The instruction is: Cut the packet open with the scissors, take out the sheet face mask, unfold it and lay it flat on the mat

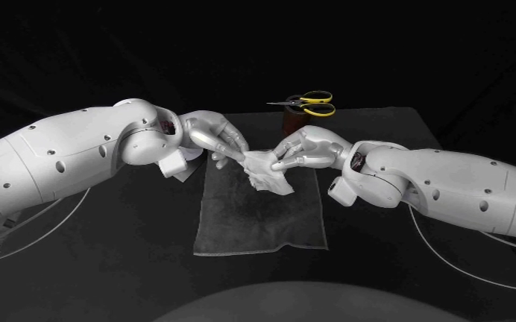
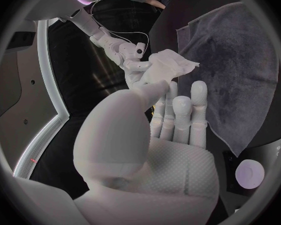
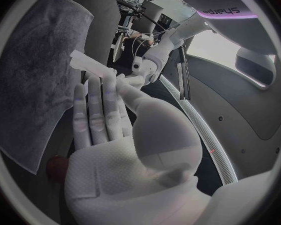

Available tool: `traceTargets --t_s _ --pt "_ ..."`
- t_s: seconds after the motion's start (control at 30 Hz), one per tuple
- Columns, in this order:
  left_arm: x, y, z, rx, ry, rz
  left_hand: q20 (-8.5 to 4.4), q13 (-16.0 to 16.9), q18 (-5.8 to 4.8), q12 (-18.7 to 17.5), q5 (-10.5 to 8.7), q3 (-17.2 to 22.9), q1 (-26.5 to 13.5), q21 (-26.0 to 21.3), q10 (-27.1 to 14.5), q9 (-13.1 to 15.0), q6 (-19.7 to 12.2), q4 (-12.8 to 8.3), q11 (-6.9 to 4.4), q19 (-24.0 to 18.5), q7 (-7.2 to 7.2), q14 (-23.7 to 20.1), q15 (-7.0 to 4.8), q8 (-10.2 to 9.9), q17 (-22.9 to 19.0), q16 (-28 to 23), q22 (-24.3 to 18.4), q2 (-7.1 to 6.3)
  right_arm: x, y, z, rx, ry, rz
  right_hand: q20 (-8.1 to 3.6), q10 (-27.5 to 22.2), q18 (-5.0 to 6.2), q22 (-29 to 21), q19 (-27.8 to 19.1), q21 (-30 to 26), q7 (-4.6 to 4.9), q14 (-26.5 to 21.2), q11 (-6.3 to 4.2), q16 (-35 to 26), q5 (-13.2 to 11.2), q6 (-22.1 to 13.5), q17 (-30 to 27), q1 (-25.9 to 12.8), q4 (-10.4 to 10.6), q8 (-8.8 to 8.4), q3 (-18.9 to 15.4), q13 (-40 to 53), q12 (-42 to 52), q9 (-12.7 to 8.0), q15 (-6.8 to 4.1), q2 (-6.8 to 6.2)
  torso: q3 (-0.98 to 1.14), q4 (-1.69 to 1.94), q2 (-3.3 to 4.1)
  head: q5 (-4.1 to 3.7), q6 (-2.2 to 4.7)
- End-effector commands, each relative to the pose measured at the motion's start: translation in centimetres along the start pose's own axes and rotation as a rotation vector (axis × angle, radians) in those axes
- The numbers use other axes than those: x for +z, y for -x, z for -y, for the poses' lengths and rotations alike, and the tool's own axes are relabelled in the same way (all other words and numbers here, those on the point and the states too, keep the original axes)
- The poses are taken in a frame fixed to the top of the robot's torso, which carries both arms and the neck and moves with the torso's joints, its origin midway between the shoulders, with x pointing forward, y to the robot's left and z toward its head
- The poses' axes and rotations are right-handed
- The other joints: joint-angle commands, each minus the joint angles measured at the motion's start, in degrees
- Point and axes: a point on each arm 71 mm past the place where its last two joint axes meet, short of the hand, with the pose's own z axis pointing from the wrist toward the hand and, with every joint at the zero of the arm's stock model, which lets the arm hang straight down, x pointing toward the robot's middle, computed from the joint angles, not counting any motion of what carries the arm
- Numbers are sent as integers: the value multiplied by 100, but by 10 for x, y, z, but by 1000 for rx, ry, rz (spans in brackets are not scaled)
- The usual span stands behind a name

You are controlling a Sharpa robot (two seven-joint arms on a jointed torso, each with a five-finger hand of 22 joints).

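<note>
Pinching what, over on the left?

— Pinching one edge of the face mask (image 1: 269, 175) with the left hand (image 1: 218, 137), thumb and fingertips closed on the fabric.

And in the middle?

— Bunched and crumpled, hanging well above the mat (image 1: 258, 225), strung between both hands. Out of the packet, by the look of it; not yet unfolded.

Then the right side?

— Grasping the opposite edge with the right hand (image 1: 304, 150), likewise clamped on the fabric, close beside the left.

So how to open it out well?

— Draw apart slowly, left going left and right going right, keeping each pinch on a single layer near the rim. Ease off if the bunch tightens instead of spreading. Looks thin and probably damp, so likely to cling to itself or tear under a jerk. Lower onto the middle of the mat only once spread wide, letting the hanging part touch first.

Anything behind the right hand?

— Just the scissors (image 1: 309, 101), yellow-handled, resting on a brown holder (image 1: 292, 123) behind the mat, apart from both hands. Leave alone.
</note>
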Motion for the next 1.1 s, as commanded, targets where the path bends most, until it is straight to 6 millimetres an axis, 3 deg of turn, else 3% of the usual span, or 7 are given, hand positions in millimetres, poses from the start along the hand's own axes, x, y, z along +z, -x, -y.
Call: traceTargets --t_s 0.03,0.73,0.97,1.1 --pt "1 2 1 -10 -4 39 -7 10 59 27 12 -10 -26 44 22 10 88 22 -15 78 61 49 -3 -1 30 37 33 9 0 3 -2 -5 20 31 -2 50 83 10 27 43 -27 57 -11 -18 21 -16 8 -17 -1 38 48 8 -26 283 -5 -31 -4 1 0 -2 -18" --pt "3 6 3 -48 -14 108 -13 20 56 26 12 -17 -71 53 -11 16 54 70 -6 107 75 71 -1 -27 8 49 31 -6 1 4 -4 9 27 45 -7 77 81 28 29 62 -28 73 -13 -27 21 -18 18 -44 5 54 133 12 -44 292 -9 -46 0 -3 -1 6 -22" --pt "3 7 4 -58 -15 118 2 22 54 -6 12 -30 -77 24 -108 -47 -92 116 37 95 114 -11 30 -162 -147 14 -9 13 1 4 -4 17 27 52 -8 81 81 32 30 66 -28 76 -13 -29 21 -18 20 -48 6 57 148 12 -47 294 -10 -47 -1 -1 0 21 -14" --pt "4 7 4 -61 -14 123 42 8 50 -68 12 -31 -58 -11 -231 -233 -256 134 102 66 176 -263 85 -387 -513 -86 -31 -6 1 5 -4 24 28 59 -9 83 81 34 29 68 -28 77 -14 -30 21 -19 21 -51 6 58 158 13 -49 295 -11 -49 -2 -1 -1 33 -5"
